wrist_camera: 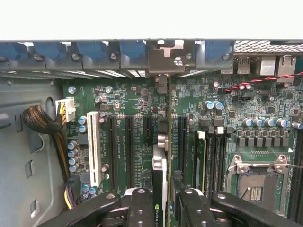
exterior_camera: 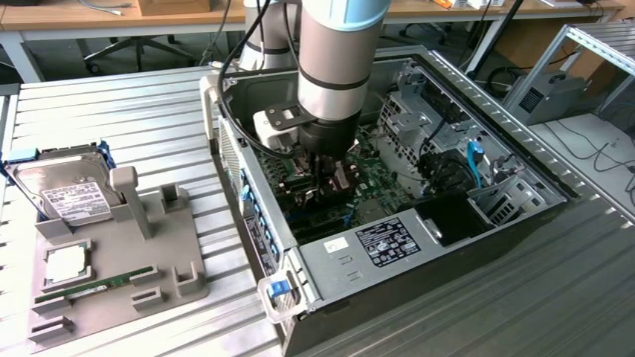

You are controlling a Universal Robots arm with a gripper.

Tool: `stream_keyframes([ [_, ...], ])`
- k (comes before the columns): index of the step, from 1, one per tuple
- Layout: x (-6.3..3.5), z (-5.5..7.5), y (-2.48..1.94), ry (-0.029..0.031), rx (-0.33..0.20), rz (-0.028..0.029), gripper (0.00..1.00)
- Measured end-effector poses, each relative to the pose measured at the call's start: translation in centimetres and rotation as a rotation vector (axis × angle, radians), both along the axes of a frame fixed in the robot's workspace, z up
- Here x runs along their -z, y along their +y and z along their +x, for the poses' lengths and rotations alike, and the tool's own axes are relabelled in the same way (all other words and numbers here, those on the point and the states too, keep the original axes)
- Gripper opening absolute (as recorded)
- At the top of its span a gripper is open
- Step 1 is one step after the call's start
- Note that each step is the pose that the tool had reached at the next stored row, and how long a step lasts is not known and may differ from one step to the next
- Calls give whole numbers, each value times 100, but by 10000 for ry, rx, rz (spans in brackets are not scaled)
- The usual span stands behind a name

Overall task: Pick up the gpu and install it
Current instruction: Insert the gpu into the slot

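Arm's gripper is down inside the open computer case, fingers clenched on the gpu, one on each face. The card stands on edge, seen nearly edge-on in the wrist view: thin green board, a silver and black cooler body on one side, a small logo sticker near the fingers. Its silver end bracket sits up at the row of blue slot clips on the case's rear wall. The card's lower edge lines up along a long black slot on the motherboard; can't tell if it is fully seated. In the exterior view the card is mostly hidden under the wrist, just dark metal showing below the gripper.

Motherboard is glossy green, dotted with small round silver-blue capacitors, several black slots in parallel and one white slot. A square metal processor socket sits to one side, and a braided cable bundle runs to a white plug. Case is grey sheet metal with punched holes, with a blue cable inside.

On the ribbed metal desk, at the exterior view's left, a grey plastic tray carries a silver boxy hard drive, a square silver chip and a narrow green memory stick, well apart from the case.
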State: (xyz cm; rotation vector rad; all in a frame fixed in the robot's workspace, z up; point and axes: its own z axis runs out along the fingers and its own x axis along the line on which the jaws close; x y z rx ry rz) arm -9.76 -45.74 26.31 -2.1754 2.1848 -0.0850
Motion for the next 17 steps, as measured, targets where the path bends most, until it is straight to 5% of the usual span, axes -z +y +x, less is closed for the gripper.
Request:
stream_keyframes([
  [17,13,-2,10,-5,156,-8,26],
])
